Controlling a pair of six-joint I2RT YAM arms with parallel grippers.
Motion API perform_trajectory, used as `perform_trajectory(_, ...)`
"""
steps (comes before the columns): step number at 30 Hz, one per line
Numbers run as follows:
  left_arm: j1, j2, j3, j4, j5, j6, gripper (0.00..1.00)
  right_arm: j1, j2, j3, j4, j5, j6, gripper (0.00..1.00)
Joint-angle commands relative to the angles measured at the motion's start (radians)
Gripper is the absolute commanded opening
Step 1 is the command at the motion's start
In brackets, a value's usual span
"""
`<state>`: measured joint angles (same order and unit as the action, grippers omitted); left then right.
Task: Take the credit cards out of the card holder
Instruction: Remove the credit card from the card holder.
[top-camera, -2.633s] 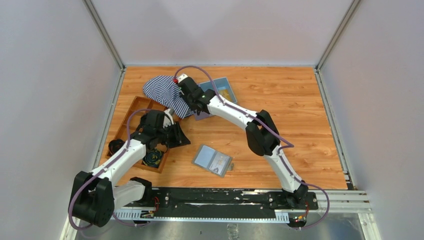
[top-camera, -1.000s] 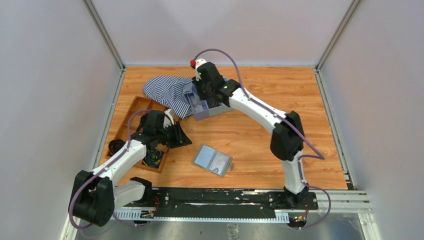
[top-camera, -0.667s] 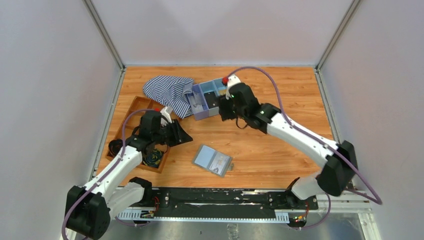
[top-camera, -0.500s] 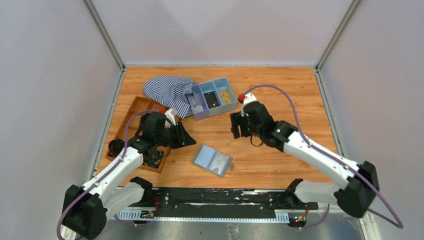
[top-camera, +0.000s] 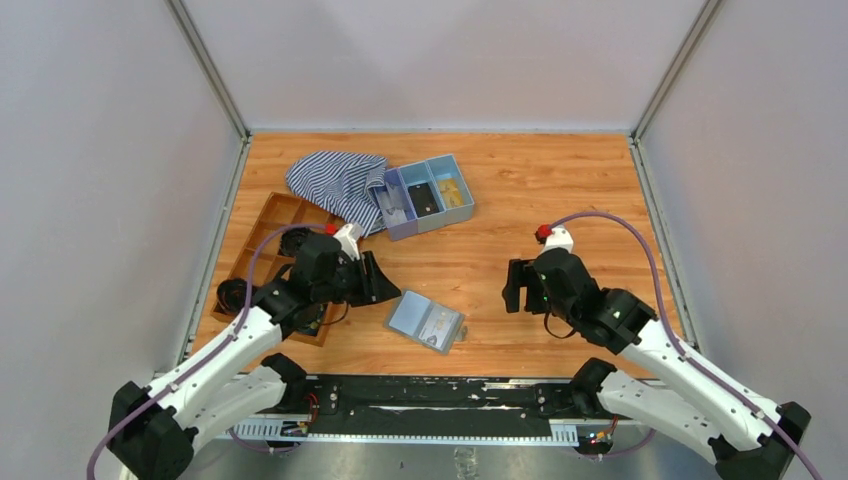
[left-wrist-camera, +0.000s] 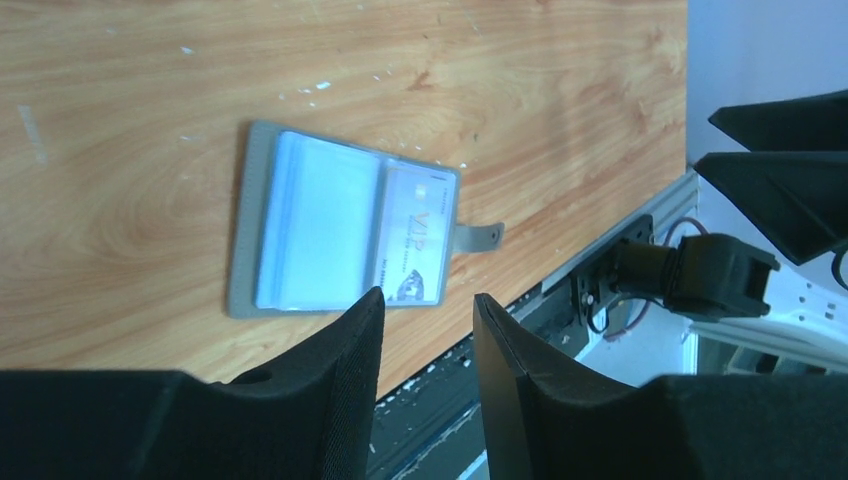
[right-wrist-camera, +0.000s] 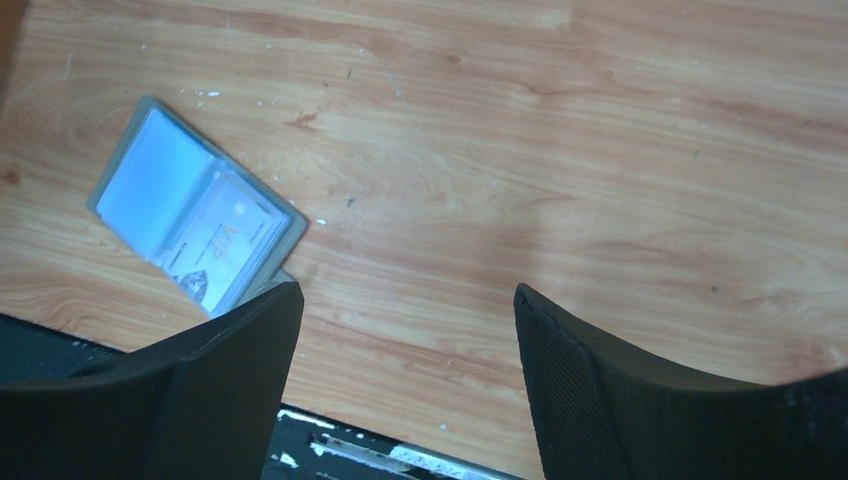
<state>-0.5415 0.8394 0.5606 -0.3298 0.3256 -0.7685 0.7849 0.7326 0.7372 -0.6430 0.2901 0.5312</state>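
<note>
Grey bifold card holder (top-camera: 425, 320) lies open on the wooden table (top-camera: 560, 200), near-centre, pale plastic credit cards (left-wrist-camera: 330, 225) in its pockets; left gripper (left-wrist-camera: 428, 300) part-open, right gripper (right-wrist-camera: 408, 290) wide, both empty; best pin one half, slide a card sideways

This looks like a robotics lab test cell: plain white panel walls (top-camera: 440, 60) joined by aluminium corner posts (top-camera: 206, 65) box in a wood-grain tabletop (top-camera: 560, 190), and a white-and-black left robot arm (top-camera: 228, 342) and matching right robot arm (top-camera: 665, 350), trailing purple cables (top-camera: 592, 213), are bolted to a black metal base rail (top-camera: 440, 392) at its near edge.
</note>
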Motion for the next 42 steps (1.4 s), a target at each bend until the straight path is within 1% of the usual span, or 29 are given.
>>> perform_trajectory(1,-0.093,0.079,0.000,0.072,-0.060,-0.043,0.42,-0.009,-0.015,-0.047,0.004,-0.121,0.092,0.80)
perform_trajectory(6,-0.206,0.245,0.030,0.123,-0.086,-0.052,0.42,-0.008,0.021,-0.127,0.132,-0.259,0.180,0.79)
perform_trajectory(9,-0.269,0.331,0.061,0.147,-0.115,-0.046,0.45,-0.006,0.068,-0.148,0.149,-0.275,0.209,0.79)
perform_trajectory(10,-0.294,0.358,0.080,0.138,-0.136,-0.036,0.47,-0.006,0.076,-0.151,0.148,-0.303,0.214,0.79)
perform_trajectory(12,-0.344,0.418,0.130,0.093,-0.210,-0.007,0.50,-0.007,0.078,-0.157,0.145,-0.303,0.224,0.79)
perform_trajectory(15,-0.403,0.514,0.211,0.014,-0.305,0.044,0.50,-0.007,0.050,-0.164,0.140,-0.293,0.233,0.79)
perform_trajectory(17,-0.426,0.557,0.242,0.003,-0.322,0.057,0.50,-0.006,0.022,-0.170,0.138,-0.292,0.237,0.79)
perform_trajectory(18,-0.437,0.575,0.255,0.002,-0.324,0.062,0.50,-0.007,0.010,-0.173,0.135,-0.257,0.238,0.79)
perform_trajectory(22,-0.507,0.678,0.346,-0.060,-0.417,0.090,0.56,-0.006,-0.014,-0.177,0.116,-0.229,0.236,0.79)
perform_trajectory(24,-0.535,0.736,0.389,-0.095,-0.463,0.100,0.56,-0.007,-0.011,-0.174,0.106,-0.220,0.236,0.79)
perform_trajectory(27,-0.562,0.800,0.429,-0.108,-0.495,0.107,0.56,-0.006,-0.006,-0.167,0.092,-0.214,0.234,0.79)
perform_trajectory(30,-0.570,0.865,0.451,-0.105,-0.481,0.108,0.54,-0.006,-0.004,-0.161,0.085,-0.208,0.231,0.79)
perform_trajectory(34,-0.572,0.909,0.455,-0.089,-0.459,0.092,0.47,-0.006,-0.011,-0.151,0.069,-0.191,0.223,0.79)
perform_trajectory(38,-0.574,0.901,0.450,-0.077,-0.454,0.084,0.35,-0.007,-0.029,-0.155,0.054,-0.175,0.222,0.79)
perform_trajectory(42,-0.574,0.890,0.468,-0.102,-0.478,0.094,0.29,-0.007,-0.044,-0.170,0.053,-0.165,0.229,0.79)
